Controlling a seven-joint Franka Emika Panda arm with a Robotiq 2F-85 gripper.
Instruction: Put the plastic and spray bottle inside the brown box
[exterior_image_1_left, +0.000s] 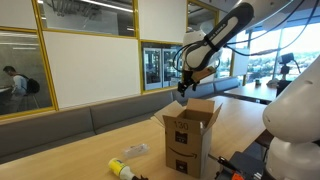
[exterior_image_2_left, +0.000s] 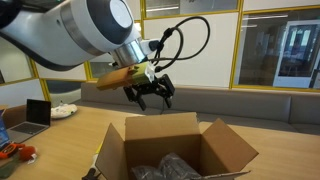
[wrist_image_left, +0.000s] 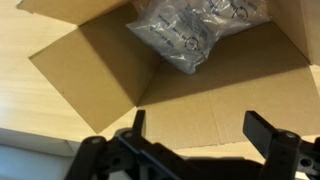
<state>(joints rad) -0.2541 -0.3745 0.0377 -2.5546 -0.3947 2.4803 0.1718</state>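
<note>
In a glass-walled office, the tool hangs released and empty over the open brown box, while the yellow spray bottle and whitish plastic lie on the worktop nearby, likely needing a low, square approach.

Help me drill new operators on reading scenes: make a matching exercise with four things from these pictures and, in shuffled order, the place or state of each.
Things:
1. spray bottle
2. plastic
3. gripper
4. brown box

Places or states:
A. standing on the table, top flaps open
B. open and empty, above the box
C. lying on the table beside the box
D. inside the box

Pairs: 1-C, 2-D, 3-B, 4-A
</note>
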